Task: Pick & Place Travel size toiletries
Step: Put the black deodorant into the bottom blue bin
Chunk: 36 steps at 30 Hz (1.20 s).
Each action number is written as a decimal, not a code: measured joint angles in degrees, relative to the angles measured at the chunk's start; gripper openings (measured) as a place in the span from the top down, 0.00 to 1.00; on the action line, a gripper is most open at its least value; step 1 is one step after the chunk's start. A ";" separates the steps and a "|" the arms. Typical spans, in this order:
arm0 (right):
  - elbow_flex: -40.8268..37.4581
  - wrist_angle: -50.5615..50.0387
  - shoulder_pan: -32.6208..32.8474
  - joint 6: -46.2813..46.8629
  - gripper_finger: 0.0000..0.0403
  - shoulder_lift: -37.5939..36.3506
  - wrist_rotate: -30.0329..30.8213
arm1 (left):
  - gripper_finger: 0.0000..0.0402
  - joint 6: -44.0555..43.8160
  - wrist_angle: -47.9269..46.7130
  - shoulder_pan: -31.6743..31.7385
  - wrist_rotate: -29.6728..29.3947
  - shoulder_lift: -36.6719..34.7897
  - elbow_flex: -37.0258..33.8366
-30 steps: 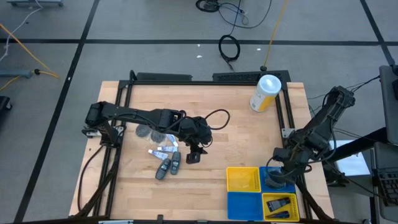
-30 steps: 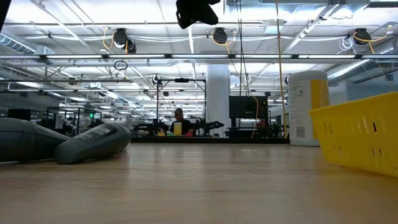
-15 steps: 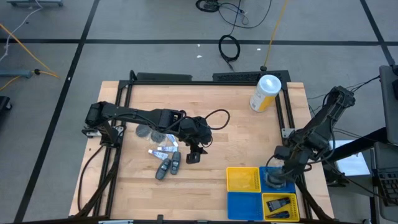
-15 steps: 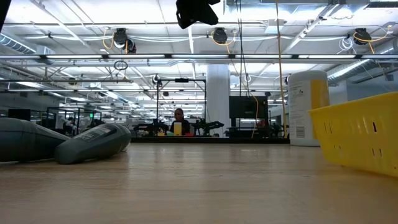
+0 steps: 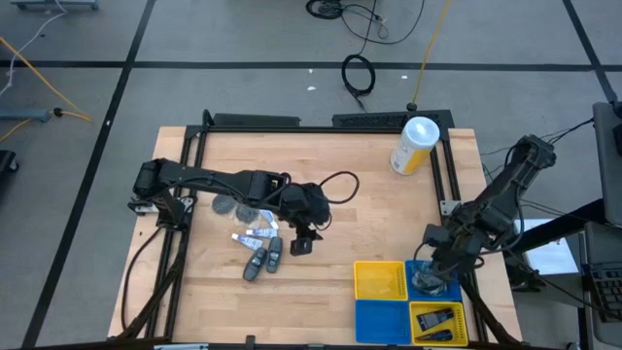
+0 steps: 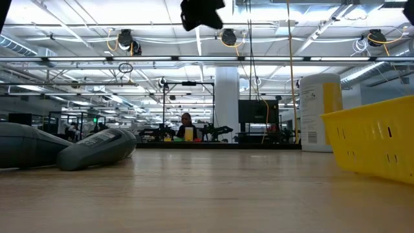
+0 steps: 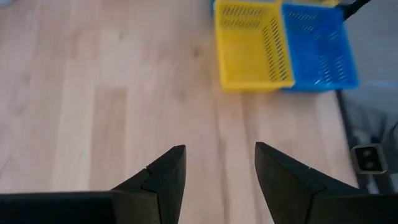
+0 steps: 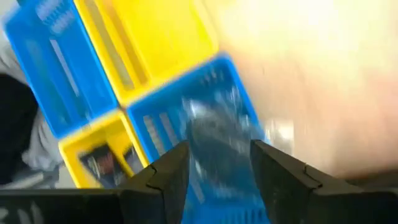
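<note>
The travel size toiletries lie in a cluster on the wood left of centre: greyish round wrapped pieces (image 5: 233,208), small white tubes (image 5: 256,233) and dark grey oblong pieces (image 5: 264,261), the last also seen lying flat in the low view (image 6: 97,149). My left gripper (image 5: 303,241) hangs open just right of the cluster, over bare wood, with nothing between its fingers (image 7: 217,171). My right gripper (image 8: 214,165) stands open above the upper blue basket (image 5: 428,282). A greyish piece in clear wrap (image 8: 214,140) lies in that basket beyond the fingertips.
Four small baskets sit together at the near right: yellow (image 5: 379,280) and blue behind, blue (image 5: 379,321) and yellow (image 5: 437,321) in front; the last holds two dark items. A white-and-yellow canister (image 5: 415,144) stands at the far right. Bare wood lies between the cluster and the baskets.
My right gripper has turned a little at the wrist while staying over the upper blue basket. My left arm and the cluster have kept still.
</note>
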 joint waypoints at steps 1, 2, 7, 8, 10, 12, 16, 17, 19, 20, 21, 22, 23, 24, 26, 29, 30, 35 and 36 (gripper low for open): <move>0.00 0.83 -0.46 -0.79 0.60 0.00 1.61 | 0.54 -0.48 -1.29 0.00 -0.73 0.00 0.00; 0.00 1.72 -1.03 -1.80 0.60 0.00 3.11 | 0.54 -1.00 -2.75 0.00 -1.61 0.00 0.02; 0.00 7.99 -4.13 -7.70 0.60 0.11 14.34 | 0.54 -5.86 -10.93 0.11 -6.60 0.00 0.00; 0.00 9.62 -4.83 -10.03 0.60 0.11 15.78 | 0.54 -6.96 -12.63 0.11 -7.32 0.00 0.00; 0.00 12.94 -6.31 -15.00 0.60 0.11 17.62 | 0.54 -9.34 -15.81 0.11 -8.92 0.00 0.00; 0.00 16.21 -7.60 -19.64 0.60 0.14 19.64 | 0.54 -12.11 -19.27 -0.22 -11.37 0.00 0.00; -0.46 23.61 -9.76 -28.36 0.60 0.83 25.51 | 0.54 -17.79 -27.21 -1.79 -17.56 0.00 -0.39; -0.97 25.49 -10.33 -30.82 0.60 0.95 25.63 | 0.54 -19.11 -28.39 -2.19 -18.82 0.00 -0.90; -2.07 29.16 -11.73 -35.20 0.60 1.41 25.43 | 0.54 -21.28 -29.90 -3.00 -19.86 0.02 -2.15; -2.74 30.93 -12.42 -36.80 0.60 1.55 25.15 | 0.54 -22.24 -30.16 -3.50 -20.01 0.04 -2.88; -3.52 32.54 -13.04 -37.90 0.60 1.60 25.13 | 0.54 -23.16 -30.13 -3.87 -19.93 0.04 -3.62; -4.44 34.27 -13.67 -38.70 0.60 1.60 25.11 | 0.54 -24.25 -29.93 -4.28 -19.61 0.04 -4.34; -5.27 36.02 -14.30 -39.36 0.60 1.60 25.07 | 0.54 -25.47 -29.67 -4.65 -19.10 0.04 -5.19; -6.03 37.28 -14.93 -39.83 0.60 1.62 25.03 | 0.54 -26.89 -29.40 -5.00 -18.76 0.04 -6.09; -7.14 38.56 -15.85 -40.62 0.60 1.60 24.90 | 0.54 -31.00 -28.78 -5.55 -18.64 0.04 -8.07; -8.07 38.75 -16.92 -40.84 0.60 1.60 24.86 | 0.54 -39.98 -28.90 -6.06 -18.62 0.04 -10.21; -8.32 38.77 -17.25 -40.87 0.60 1.60 24.87 | 0.54 -42.78 -28.56 -6.25 -18.16 0.04 -10.89; -8.61 38.91 -18.03 -42.61 0.60 1.60 24.83 | 0.53 -50.17 -24.56 -7.19 -13.15 0.04 -14.24; -8.61 39.06 -18.11 -43.07 0.60 1.60 24.83 | 0.53 -50.89 -23.84 -7.39 -12.53 0.04 -14.60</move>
